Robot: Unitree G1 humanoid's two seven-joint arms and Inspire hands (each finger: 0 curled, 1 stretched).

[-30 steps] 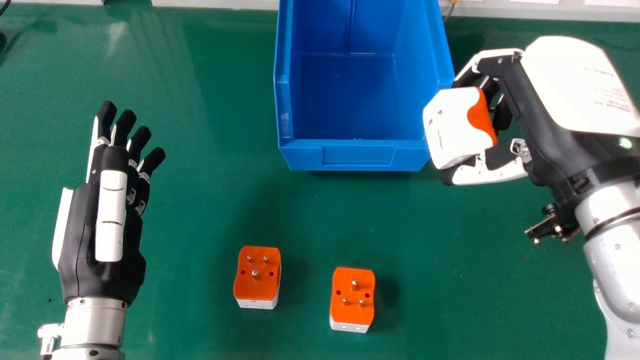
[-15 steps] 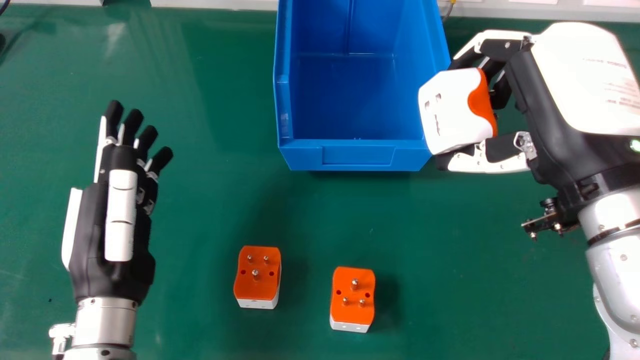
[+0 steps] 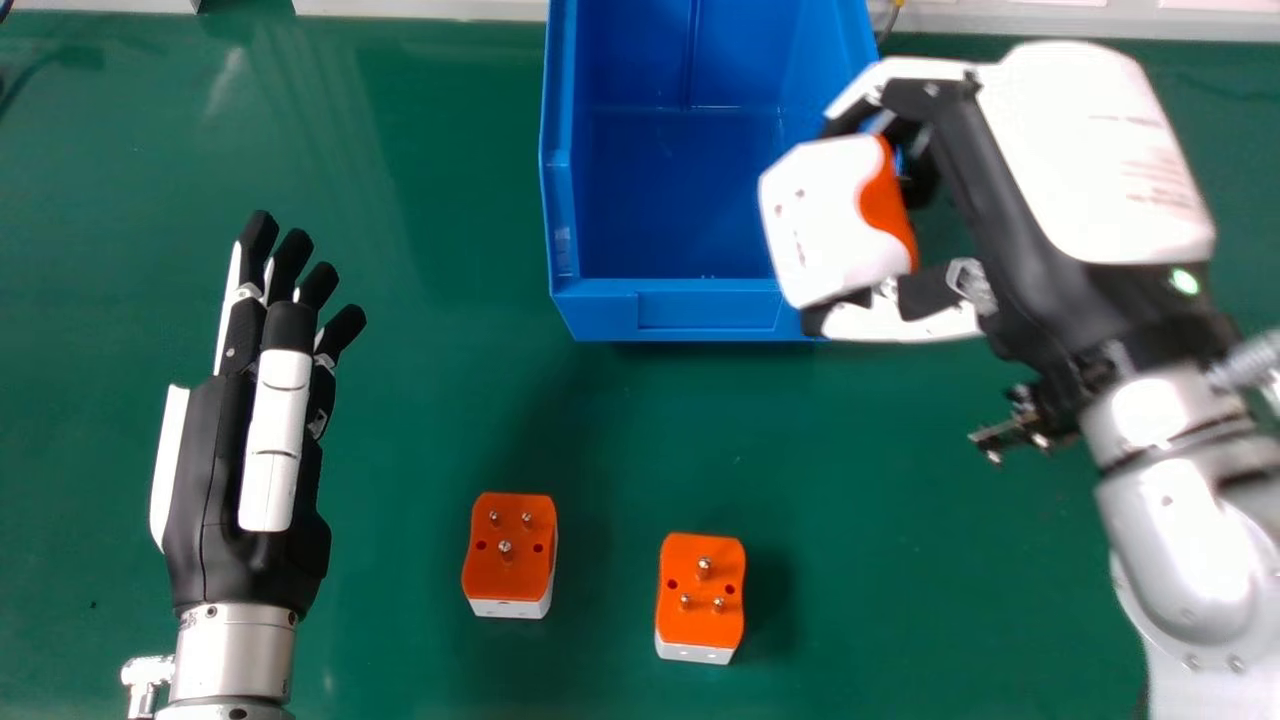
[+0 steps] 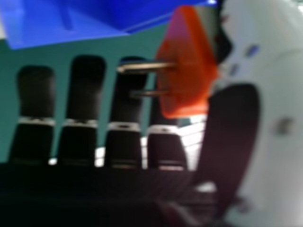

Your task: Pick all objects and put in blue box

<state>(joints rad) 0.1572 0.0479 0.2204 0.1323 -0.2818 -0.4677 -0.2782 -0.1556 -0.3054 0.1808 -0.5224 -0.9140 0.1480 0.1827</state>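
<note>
My right hand (image 3: 1010, 190) is curled round a white and orange plug adapter (image 3: 825, 220), held over the right front part of the blue box (image 3: 715, 310). In the right hand view the adapter (image 4: 187, 71) shows its orange face and metal pins between the thumb and fingers of my right hand (image 4: 125, 94), with the blue box (image 4: 85, 21) beyond. Two more adapters lie pins up in front of the box, one at the left (image 3: 510, 550) and one at the right (image 3: 700, 595). At the left my left hand (image 3: 240, 450) has its fingers straight and holds nothing.
The green table (image 3: 440, 400) carries everything. A pale edge (image 3: 420, 8) runs along its back, behind the blue box. My silver right forearm (image 3: 1190, 540) crosses the right side of the table.
My right hand has carried its adapter leftward and slightly back, from beside the box's right wall to over the box. My left hand has moved a little to the right.
</note>
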